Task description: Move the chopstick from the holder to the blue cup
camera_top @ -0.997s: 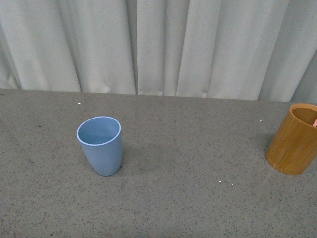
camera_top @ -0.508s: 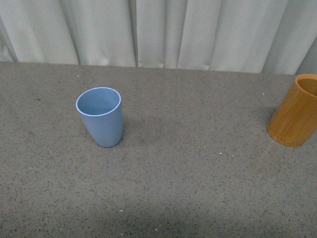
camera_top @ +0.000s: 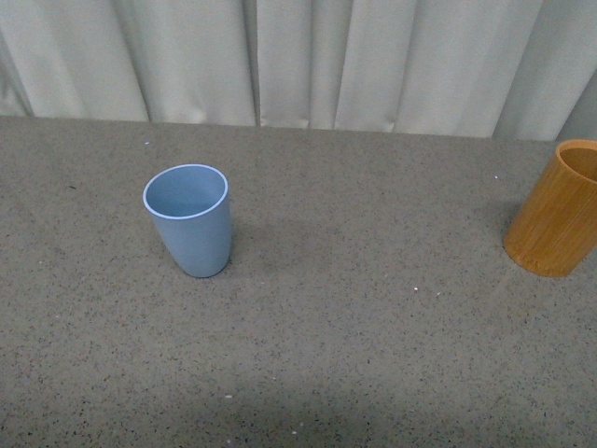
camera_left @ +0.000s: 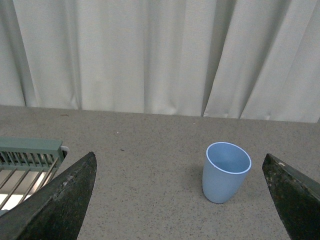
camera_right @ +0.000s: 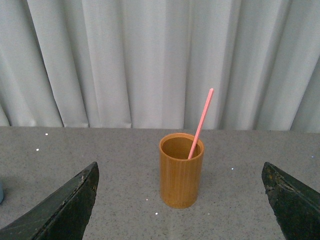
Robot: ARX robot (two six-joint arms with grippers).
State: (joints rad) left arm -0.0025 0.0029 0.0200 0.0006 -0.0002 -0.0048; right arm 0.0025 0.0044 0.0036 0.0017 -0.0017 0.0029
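The blue cup point(camera_top: 189, 222) stands upright and empty on the grey table, left of centre in the front view. At the right edge of that view stands the orange-brown holder point(camera_top: 560, 213), partly cut off. No arm shows there. In the left wrist view the cup point(camera_left: 226, 173) sits ahead of my open left gripper point(camera_left: 179, 160), well apart from its fingers point(camera_left: 60, 200). My right gripper point(camera_right: 179, 165) is open and empty, facing the holder point(camera_right: 181, 172) from a distance. One pink-red chopstick point(camera_right: 201, 122) leans out of the holder.
A pale curtain point(camera_top: 298, 56) hangs along the table's far edge. A green slatted rack point(camera_left: 30, 152) lies beside the left gripper. The speckled grey tabletop point(camera_top: 373, 308) stretches between cup and holder.
The front view tilted down between a second and half a second ago, so cup and holder sit higher in the picture. Since then nothing has moved.
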